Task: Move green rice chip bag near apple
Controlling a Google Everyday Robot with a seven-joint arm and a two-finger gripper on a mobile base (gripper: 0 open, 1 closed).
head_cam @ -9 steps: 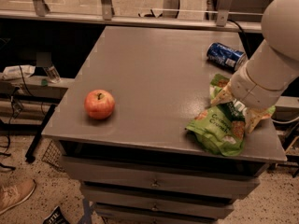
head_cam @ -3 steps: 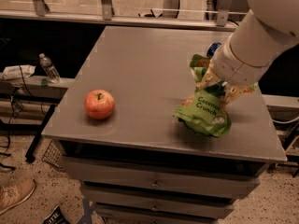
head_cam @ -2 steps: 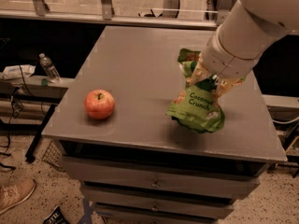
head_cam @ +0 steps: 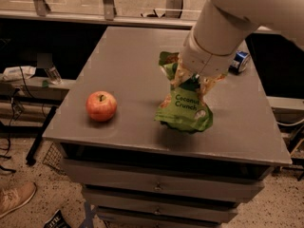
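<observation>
The green rice chip bag point(head_cam: 184, 106) hangs upright in the air just above the grey table point(head_cam: 128, 65), its dark green "Coconut Crunch" lettering facing me. My gripper point(head_cam: 192, 83) is shut on the bag's upper part, under the large white arm point(head_cam: 223, 23) that comes in from the top right and hides the bag's top edge. The red-orange apple point(head_cam: 101, 106) sits on the table near the front left, roughly a bag's width left of the bag.
A blue soda can point(head_cam: 239, 61) lies at the table's right side, partly behind the arm. Drawers run below the table front. A shelf with a bottle point(head_cam: 53, 72) stands at the left. A shoe point(head_cam: 16, 198) is on the floor.
The gripper has carried the bag left from the table's right front corner toward the middle, lifting it so it hangs upright. The apple has not moved.
</observation>
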